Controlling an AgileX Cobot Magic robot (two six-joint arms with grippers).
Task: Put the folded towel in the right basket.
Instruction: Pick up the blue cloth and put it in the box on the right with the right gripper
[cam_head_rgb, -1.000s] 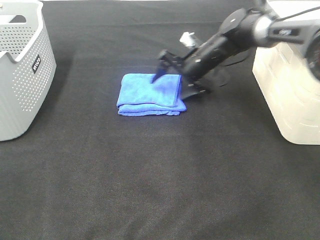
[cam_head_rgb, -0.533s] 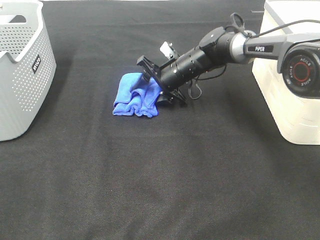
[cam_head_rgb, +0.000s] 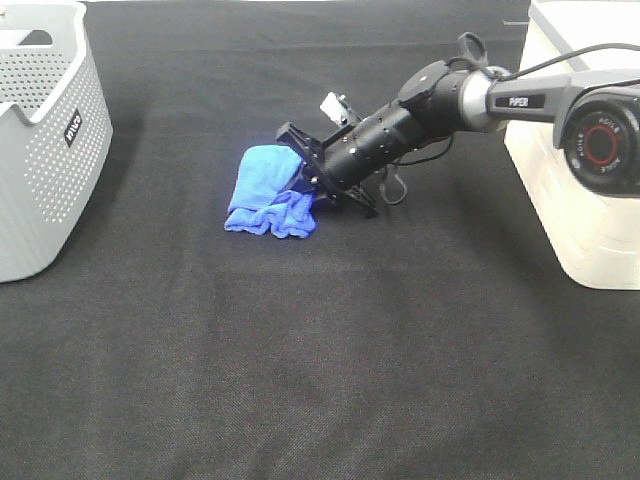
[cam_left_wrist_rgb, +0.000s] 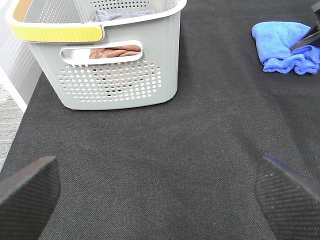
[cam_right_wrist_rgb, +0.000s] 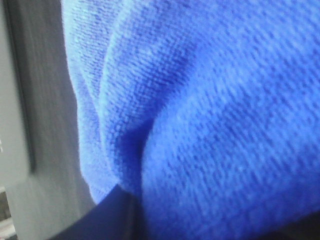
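The blue towel lies crumpled on the black cloth near the middle, its right side bunched up and raised. My right gripper reaches in low from the right and is shut on that raised edge. The towel fills the right wrist view at very close range. The right basket, cream-white, stands at the right edge, apart from the towel. My left gripper is open and empty over bare cloth, and the towel shows far from it in the left wrist view.
A grey perforated basket stands at the far left; in the left wrist view it has a yellow handle and holds a brown cloth. The black tablecloth covers the table.
My right gripper pushed the flat folded towel left into a crumpled bunch and closed on its right edge, which now sits slightly higher.
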